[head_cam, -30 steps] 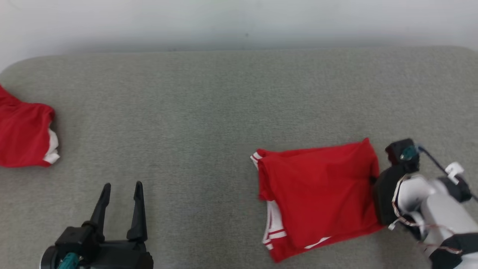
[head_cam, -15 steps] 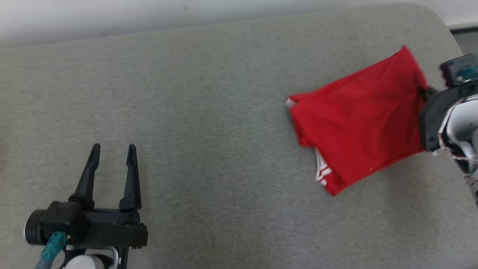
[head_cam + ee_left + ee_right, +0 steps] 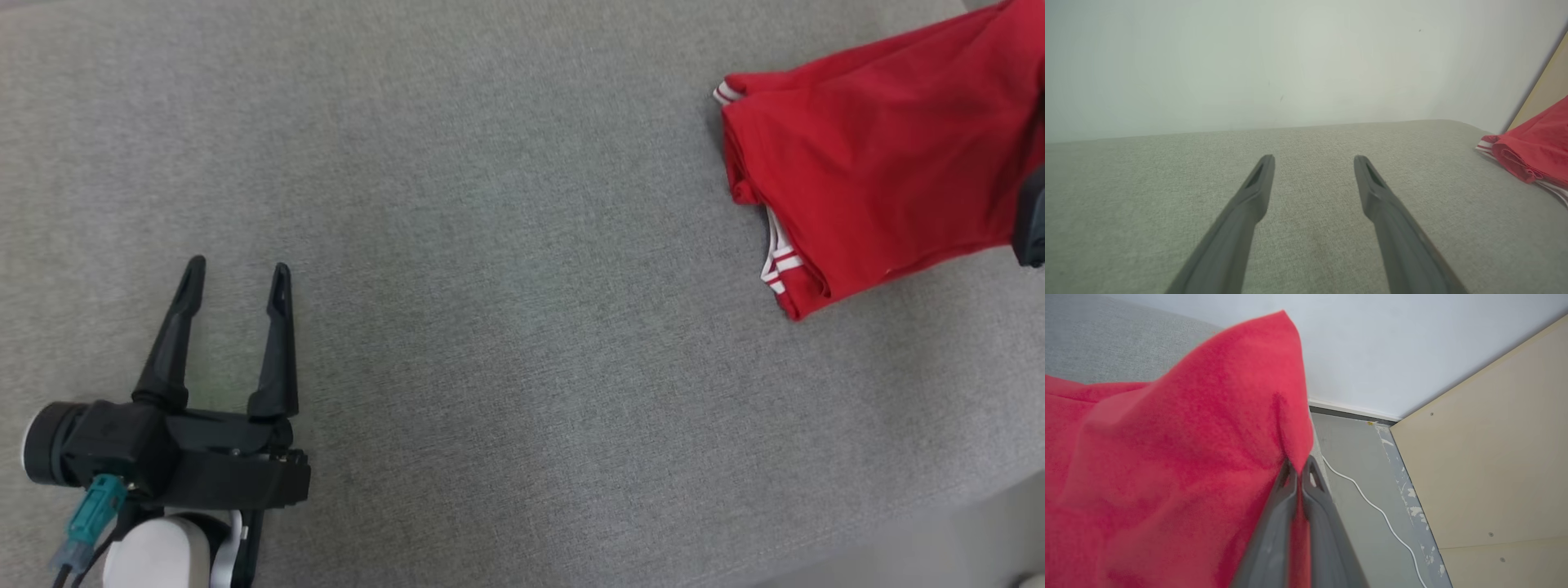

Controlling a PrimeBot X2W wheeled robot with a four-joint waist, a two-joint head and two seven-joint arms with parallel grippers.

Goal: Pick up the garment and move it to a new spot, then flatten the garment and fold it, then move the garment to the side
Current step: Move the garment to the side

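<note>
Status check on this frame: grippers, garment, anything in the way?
Left gripper open, empty, above grey surface. Right gripper shut on folded red garment edge. No obstruction seen.

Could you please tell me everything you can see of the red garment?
The red garment is soft cloth with white striped trim at one edge, folded into a layered rough rectangle. It lies near the right end of the grey fabric surface, and the right end effector is shut on its lifted corner.

Jaws pinched shut on a fold of the red garment [image 3: 1167,457]; cloth spreads left of them. White cable [image 3: 1384,514] on floor [image 3: 1351,445], right of them.
</note>
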